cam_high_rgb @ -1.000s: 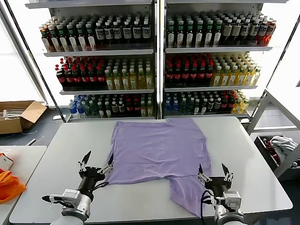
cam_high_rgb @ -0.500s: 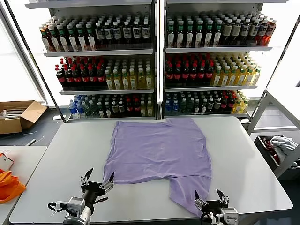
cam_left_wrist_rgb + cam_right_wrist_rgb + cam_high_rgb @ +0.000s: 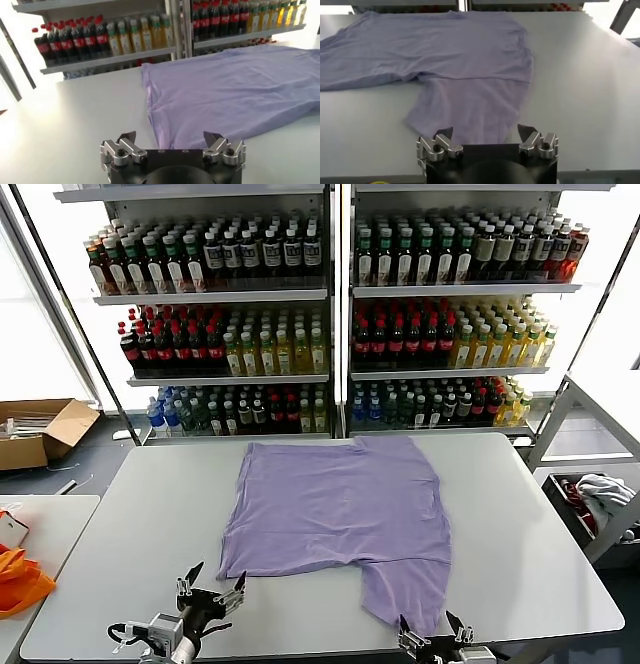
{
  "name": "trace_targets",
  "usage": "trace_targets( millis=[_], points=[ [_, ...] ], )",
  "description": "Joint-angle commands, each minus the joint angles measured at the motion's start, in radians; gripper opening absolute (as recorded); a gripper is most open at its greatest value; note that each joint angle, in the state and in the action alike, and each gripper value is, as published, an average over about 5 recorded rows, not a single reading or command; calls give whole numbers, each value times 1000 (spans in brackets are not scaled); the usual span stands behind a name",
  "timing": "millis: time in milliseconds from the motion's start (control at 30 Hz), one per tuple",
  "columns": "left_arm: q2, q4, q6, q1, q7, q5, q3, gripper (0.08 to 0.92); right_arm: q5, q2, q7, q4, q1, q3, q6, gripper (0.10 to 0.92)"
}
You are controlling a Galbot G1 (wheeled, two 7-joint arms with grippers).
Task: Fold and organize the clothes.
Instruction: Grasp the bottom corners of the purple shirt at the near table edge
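One plain lavender T-shirt [image 3: 338, 504] lies spread flat on the white table [image 3: 150, 504], partly folded, with a flap [image 3: 405, 589] reaching toward the front edge; it also shows in the left wrist view [image 3: 235, 90] and the right wrist view [image 3: 465, 65]. My left gripper [image 3: 211, 586] hovers open at the table's front left, just off the shirt's near left corner, nothing between its fingers. At the front edge my right gripper [image 3: 432, 631] is open too, right by the end of the flap. In the wrist views the left gripper [image 3: 171, 136] and right gripper [image 3: 485, 132] both face the cloth with jaws wide.
Shelves of bottles [image 3: 330, 314] stand behind the table. A bright orange bag [image 3: 20, 579] lies on a side table at the left. A cardboard box [image 3: 40, 429] sits on the floor at left. A white-and-grey cloth bundle [image 3: 603, 494] rests in a bin at right.
Both arms have drawn back toward the table's front edge and lower in the head view. The shirt's near left corner now lies flat. Both grippers stayed open.
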Motion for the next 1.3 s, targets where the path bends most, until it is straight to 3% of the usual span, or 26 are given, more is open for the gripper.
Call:
trace_targets(
  millis=[33,500,833,933,1300],
  points=[
    [24,76,3,-49,7,-40,5,823,-23,18,9,-20,-3,-38,-5,823],
    [38,63,2,-57,22,-70,13,823,-23,26,7,-52,-3,-15,-4,815],
    [32,69,6,-60,25,-80,26,757,-31,31,7,-66,-5,-12,-4,669],
    [32,85,11,-57,25,-71,32,713,-31,35,8,-72,-5,-12,-4,601],
    [38,79,26,-51,19,-70,45,399,-31,31,7,-82,-18,-9,9,291]
  ],
)
